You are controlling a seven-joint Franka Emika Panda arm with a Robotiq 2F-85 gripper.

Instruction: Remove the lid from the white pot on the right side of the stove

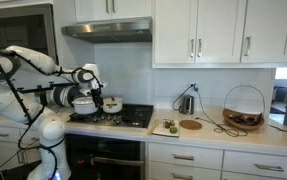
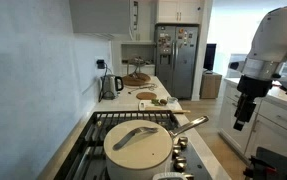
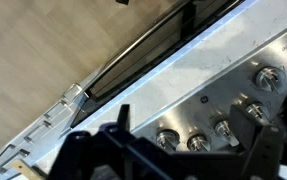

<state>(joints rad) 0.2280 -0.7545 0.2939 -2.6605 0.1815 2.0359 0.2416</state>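
Note:
The black stove [image 1: 126, 117] sits between white cabinets. In an exterior view a wide white pot [image 1: 83, 102] and a smaller white pot [image 1: 110, 103] with a dark rim stand on it; the smaller pot's lid can be made out there. In the other exterior view the smaller pot [image 2: 138, 148], with a pale cover and a long handle, fills the near grates [image 2: 113, 120]; the wide pot is not clear. My gripper [image 2: 240, 112] hangs in front of the stove, off its surface. In the wrist view its fingers [image 3: 195, 120] are open and empty over the control panel [image 3: 183, 75].
Knobs [image 3: 196, 142] line the stove's steel front, above the oven door handle [image 3: 133, 65]. On the counter beyond the stove stand a kettle [image 2: 111, 85], a round board [image 2: 146, 96] and a wire basket [image 1: 243, 112]. A range hood [image 1: 108, 32] hangs above.

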